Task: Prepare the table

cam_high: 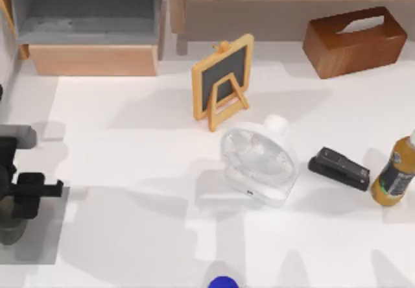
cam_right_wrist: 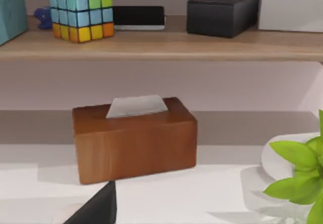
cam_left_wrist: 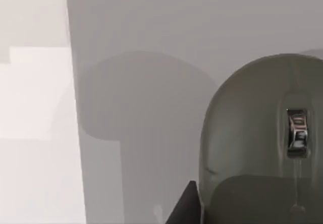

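The white table (cam_high: 130, 145) spreads across the top view. At its left edge lies a small grey square mat (cam_high: 48, 239), and a grey-green computer mouse (cam_high: 11, 228) is just above it. My left gripper (cam_high: 26, 194) holds the mouse just above the mat. In the left wrist view the mouse (cam_left_wrist: 252, 133) with its metal scroll wheel is close up, above the mat (cam_left_wrist: 151, 57). A dark part of my right gripper (cam_right_wrist: 98, 206) shows in the right wrist view, low over the table (cam_right_wrist: 202, 193) and facing a wooden tissue box (cam_right_wrist: 133, 138).
A small wood-framed chalkboard (cam_high: 222, 80), a white fan (cam_high: 259, 161), a black stapler (cam_high: 338, 168) and a brown bottle (cam_high: 395, 171) stand mid to right. The wooden tissue box (cam_high: 353, 40) and shelf unit (cam_high: 91, 22) line the back. A green plant (cam_right_wrist: 298, 173) is near the right gripper.
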{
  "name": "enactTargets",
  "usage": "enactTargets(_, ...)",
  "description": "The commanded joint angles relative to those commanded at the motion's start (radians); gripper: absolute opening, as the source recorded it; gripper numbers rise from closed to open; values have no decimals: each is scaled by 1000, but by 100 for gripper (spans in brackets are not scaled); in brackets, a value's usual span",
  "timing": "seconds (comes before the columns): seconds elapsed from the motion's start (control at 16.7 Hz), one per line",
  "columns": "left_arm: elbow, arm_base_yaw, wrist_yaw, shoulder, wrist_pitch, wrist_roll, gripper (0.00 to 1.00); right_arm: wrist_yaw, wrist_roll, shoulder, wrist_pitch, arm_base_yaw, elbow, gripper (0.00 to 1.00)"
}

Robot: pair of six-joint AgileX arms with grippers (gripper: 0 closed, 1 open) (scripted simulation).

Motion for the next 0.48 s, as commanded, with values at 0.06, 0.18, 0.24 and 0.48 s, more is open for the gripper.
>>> enactTargets(0.06,0,0,0,0,0,0,8,0,0,0,0,0,0,100)
enactTargets(0.18,0,0,0,0,0,0,23,0,0,0,0,0,0,100)
enactTargets(0.24,0,0,0,0,0,0,30,0,0,0,0,0,0,100)
enactTargets(0.48,0,0,0,0,0,0,60,0,0,0,0,0,0,100)
